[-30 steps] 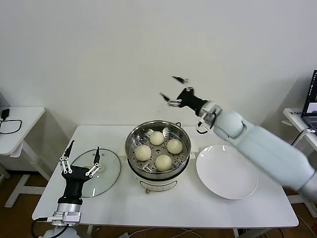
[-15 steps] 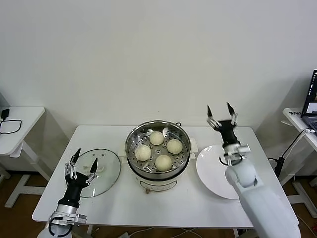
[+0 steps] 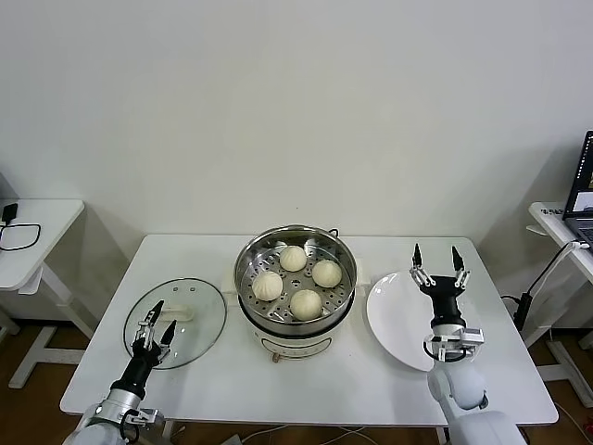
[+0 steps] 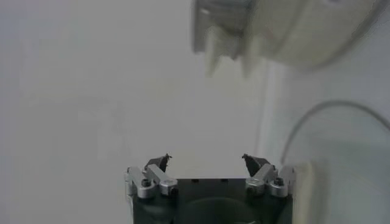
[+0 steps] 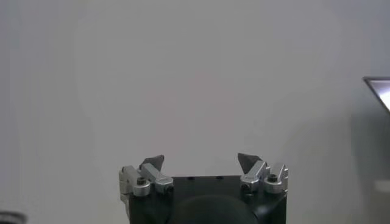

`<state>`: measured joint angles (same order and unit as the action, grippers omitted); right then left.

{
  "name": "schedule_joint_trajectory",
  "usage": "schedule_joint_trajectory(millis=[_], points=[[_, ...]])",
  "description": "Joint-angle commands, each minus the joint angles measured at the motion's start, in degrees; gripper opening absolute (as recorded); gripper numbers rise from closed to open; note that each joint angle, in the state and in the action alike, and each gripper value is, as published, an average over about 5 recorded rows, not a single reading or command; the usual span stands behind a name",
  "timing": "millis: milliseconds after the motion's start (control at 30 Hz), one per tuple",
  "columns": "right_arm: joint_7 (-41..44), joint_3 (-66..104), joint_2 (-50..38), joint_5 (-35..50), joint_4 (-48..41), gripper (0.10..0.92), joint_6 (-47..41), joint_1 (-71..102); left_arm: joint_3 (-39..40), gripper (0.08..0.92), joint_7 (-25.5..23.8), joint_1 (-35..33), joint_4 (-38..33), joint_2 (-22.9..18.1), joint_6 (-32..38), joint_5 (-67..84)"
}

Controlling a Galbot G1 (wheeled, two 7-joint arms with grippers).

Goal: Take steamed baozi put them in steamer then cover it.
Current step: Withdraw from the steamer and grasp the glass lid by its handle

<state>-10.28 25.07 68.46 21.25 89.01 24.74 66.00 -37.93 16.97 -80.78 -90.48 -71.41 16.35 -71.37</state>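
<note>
Several cream-white baozi (image 3: 306, 303) lie on the perforated tray inside the steel steamer (image 3: 248, 260) at the table's middle. The glass cover (image 3: 199, 311) with its cream handle (image 3: 182, 315) lies flat on the table to the steamer's left. My left gripper (image 3: 156, 327) is open and empty at the cover's near edge, fingers pointing forward; it also shows in the left wrist view (image 4: 206, 159). My right gripper (image 3: 438, 262) is open and empty above the white plate, fingers pointing forward; it also shows in the right wrist view (image 5: 200, 161).
A white empty plate (image 3: 398, 324) lies to the steamer's right. The white table (image 3: 352, 380) has its front edge near both arms. A small side table (image 3: 37, 222) stands far left and a laptop (image 3: 582, 190) at far right.
My right arm has swung from above the steamer's back down over the plate, gripper nearly level. My left gripper has sunk lower toward the table's front edge by the cover.
</note>
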Motion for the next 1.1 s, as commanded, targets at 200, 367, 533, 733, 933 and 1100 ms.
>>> schedule_joint_trajectory(millis=[200,367,533,733,933,1100], points=[[0.16,2.24,4.15,-3.01,0.65,0.823,0.41,4.95,1.17,0.823,2.72,7.17,11.51,0.27,-1.70,-7.94],[0.31,1.90,4.41,-3.69,0.36,0.823,0.37,5.24,1.46,0.823,2.85,8.24,11.74,0.13,-2.51,-6.90],[0.37,1.64,4.63,-4.08,0.16,0.823,0.32,5.18,1.95,0.823,2.70,9.59,12.89,0.13,-3.05,-6.77],[0.49,1.49,4.87,-4.34,-0.22,0.823,0.39,5.14,2.38,0.823,2.48,10.99,13.31,-0.21,-3.72,-6.75],[0.60,1.55,5.12,-4.65,-0.72,0.823,0.52,5.10,3.07,0.823,2.25,12.36,14.27,-0.65,-4.33,-6.78],[0.60,1.63,5.20,-4.96,-0.75,0.823,0.53,5.07,3.29,0.823,2.18,13.80,15.54,-0.79,-4.87,-6.85]])
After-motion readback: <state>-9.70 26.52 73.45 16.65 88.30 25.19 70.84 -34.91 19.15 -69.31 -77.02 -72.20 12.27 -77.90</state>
